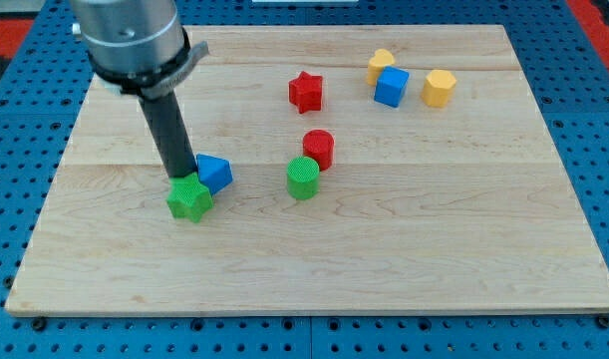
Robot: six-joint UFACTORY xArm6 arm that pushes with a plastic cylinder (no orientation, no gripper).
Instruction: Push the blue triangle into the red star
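The blue triangle (215,173) lies on the wooden board at the left of centre. The red star (305,92) lies up and to the right of it, well apart. My tip (181,176) stands at the blue triangle's left side, close to it or touching, just above the green star (189,198). The green star touches the blue triangle's lower left corner. The rod rises from the tip to the arm's grey body at the view's top left.
A red cylinder (318,148) and a green cylinder (303,178) stand together at mid-board, right of the blue triangle. A blue cube (391,87) sits between two yellow blocks (381,65) (439,88) at the top right. The board's edge (314,311) runs along the view's bottom.
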